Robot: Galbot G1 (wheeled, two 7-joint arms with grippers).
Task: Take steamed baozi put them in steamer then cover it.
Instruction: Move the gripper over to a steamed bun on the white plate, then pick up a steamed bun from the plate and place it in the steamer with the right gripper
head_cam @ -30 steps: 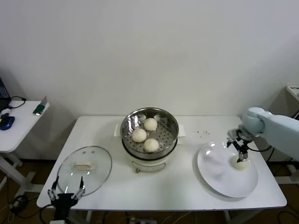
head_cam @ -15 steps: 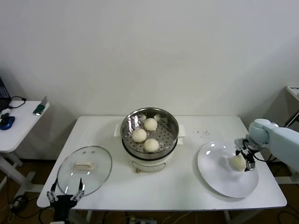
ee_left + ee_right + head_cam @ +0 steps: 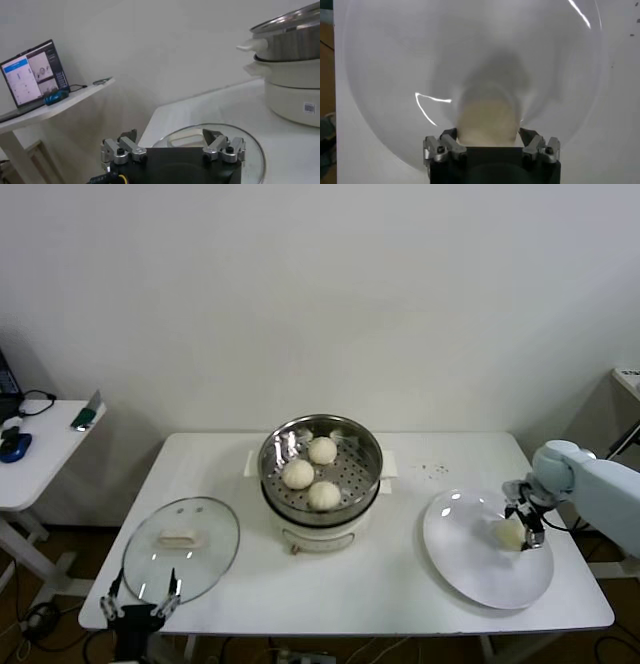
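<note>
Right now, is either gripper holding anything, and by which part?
The right gripper is closing around the last baozi on the plate, not holding it yet. The left gripper holds nothing.

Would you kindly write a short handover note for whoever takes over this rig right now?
Right tool: down on the white plate, fingers either side of the last baozi; a firm grip can't be confirmed.
Left tool: open, parked at the table's front edge by the glass lid.
Done: three baozi sit in the steamer.
Left: lift the fourth baozi into the steamer, then put the lid on.
</note>
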